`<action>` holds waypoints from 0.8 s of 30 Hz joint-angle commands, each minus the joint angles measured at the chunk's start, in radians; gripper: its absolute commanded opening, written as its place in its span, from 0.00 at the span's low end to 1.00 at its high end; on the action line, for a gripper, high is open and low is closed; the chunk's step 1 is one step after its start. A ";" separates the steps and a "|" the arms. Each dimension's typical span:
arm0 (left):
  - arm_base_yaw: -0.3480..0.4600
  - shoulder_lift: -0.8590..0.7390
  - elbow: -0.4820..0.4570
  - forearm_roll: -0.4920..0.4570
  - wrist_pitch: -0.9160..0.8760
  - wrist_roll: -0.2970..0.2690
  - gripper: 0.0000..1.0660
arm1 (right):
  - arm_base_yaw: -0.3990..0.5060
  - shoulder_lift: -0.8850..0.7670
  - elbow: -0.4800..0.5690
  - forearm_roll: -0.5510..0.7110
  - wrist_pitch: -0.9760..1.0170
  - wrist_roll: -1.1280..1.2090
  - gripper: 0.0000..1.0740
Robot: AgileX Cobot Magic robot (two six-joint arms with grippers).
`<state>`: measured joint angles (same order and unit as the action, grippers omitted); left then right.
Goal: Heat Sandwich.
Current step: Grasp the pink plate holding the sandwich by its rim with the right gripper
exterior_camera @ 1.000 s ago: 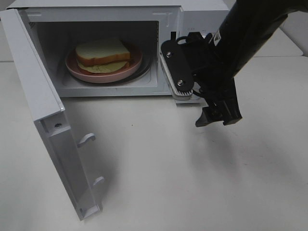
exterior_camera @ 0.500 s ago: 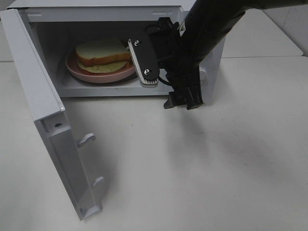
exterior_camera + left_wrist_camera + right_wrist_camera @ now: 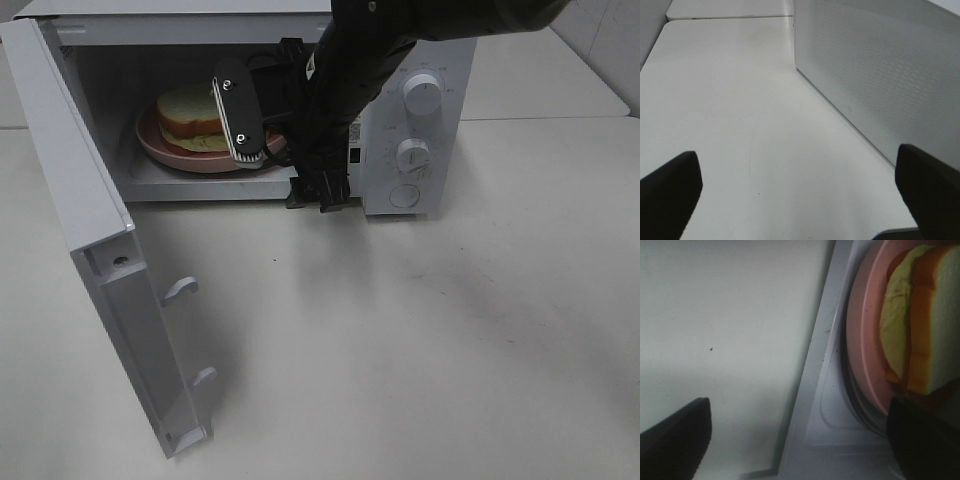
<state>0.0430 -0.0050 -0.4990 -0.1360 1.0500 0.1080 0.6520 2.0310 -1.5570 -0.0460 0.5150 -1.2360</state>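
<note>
The sandwich lies on a round pink plate inside the open microwave. My right arm reaches across the cavity mouth and covers the plate's right part. Its gripper hangs open at the front sill, just right of the plate. The right wrist view shows the sandwich on the plate close ahead, with nothing between the open right gripper fingers. My left gripper is open and empty over bare table, beside the microwave's perforated side wall. It is outside the high view.
The microwave door stands swung out to the left, its latch hooks pointing right. Knobs sit on the control panel to the right of the cavity. White table spreads in front.
My right arm has swung left, from in front of the control panel to the cavity mouth, and now hides part of the plate. The sandwich and door have not moved.
</note>
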 commanded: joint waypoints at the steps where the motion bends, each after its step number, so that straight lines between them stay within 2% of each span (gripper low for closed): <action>1: 0.005 -0.020 0.005 -0.005 -0.012 -0.006 0.97 | 0.002 0.047 -0.061 -0.001 0.010 0.027 0.83; 7: 0.005 -0.020 0.005 -0.005 -0.012 -0.006 0.97 | 0.002 0.144 -0.170 0.000 0.042 0.036 0.82; 15: 0.005 -0.020 0.005 -0.005 -0.012 -0.006 0.97 | 0.002 0.228 -0.264 0.006 0.070 0.038 0.80; 24: 0.005 -0.020 0.005 -0.005 -0.012 -0.006 0.97 | 0.012 0.335 -0.472 -0.004 0.169 0.090 0.78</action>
<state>0.0430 -0.0050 -0.4990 -0.1360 1.0500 0.1080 0.6560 2.3530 -1.9900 -0.0500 0.6630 -1.1700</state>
